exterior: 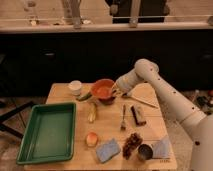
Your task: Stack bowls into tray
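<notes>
The orange bowl point(103, 90) is at the back middle of the wooden table. It tilts a little over a dark maroon bowl point(107, 100), of which only an edge shows beneath it. My gripper point(116, 90) is at the orange bowl's right rim and is shut on that rim. The white arm reaches in from the right. The large green tray point(47, 132) lies at the table's front left and holds nothing, well apart from both bowls.
A small white cup point(75, 87) stands left of the bowls. A banana point(92, 112), a fork point(123, 118), a brown bar point(138, 115) and a wooden stick point(143, 102) lie mid-table. A peach point(91, 139), a blue sponge point(108, 150), a metal can point(145, 152) and a bag point(163, 147) lie along the front.
</notes>
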You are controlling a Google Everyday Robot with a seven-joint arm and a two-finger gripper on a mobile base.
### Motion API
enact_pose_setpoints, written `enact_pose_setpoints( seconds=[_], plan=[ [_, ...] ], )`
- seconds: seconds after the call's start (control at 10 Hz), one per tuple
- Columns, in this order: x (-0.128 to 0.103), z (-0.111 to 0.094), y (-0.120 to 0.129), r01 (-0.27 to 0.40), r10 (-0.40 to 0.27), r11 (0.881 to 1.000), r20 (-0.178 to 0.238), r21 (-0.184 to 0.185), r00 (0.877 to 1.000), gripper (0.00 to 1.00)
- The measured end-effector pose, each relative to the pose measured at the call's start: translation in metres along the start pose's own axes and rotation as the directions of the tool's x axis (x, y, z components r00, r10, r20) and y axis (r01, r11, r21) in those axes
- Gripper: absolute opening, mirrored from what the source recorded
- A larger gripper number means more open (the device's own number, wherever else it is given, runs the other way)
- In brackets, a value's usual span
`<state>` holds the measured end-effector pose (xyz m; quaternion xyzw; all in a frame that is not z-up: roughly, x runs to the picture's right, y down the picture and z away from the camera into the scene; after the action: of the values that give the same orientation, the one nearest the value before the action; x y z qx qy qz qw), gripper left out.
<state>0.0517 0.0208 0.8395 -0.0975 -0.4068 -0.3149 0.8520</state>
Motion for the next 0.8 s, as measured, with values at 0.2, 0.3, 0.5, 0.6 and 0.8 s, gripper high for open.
enact_pose_setpoints(
  seconds=[0.2,0.3,0.5,0.6,0.8],
  plan=[
    [0.002,0.002,0.0,-0.011,0.011,1.0,-0.004,0.006,1.0,0.01],
    [0.003,0.002,0.0,-0.016,0.016,1.0,-0.007,0.009,1.0,0.01],
    [0.007,0.002,0.005,-0.04,0.04,0.999,-0.015,0.023,0.999,0.01],
    [0.009,0.001,0.008,-0.054,0.055,0.998,-0.018,0.033,0.998,0.01],
    [0.013,0.0,0.013,-0.078,0.079,0.996,-0.022,0.054,0.997,0.01]
  ],
)
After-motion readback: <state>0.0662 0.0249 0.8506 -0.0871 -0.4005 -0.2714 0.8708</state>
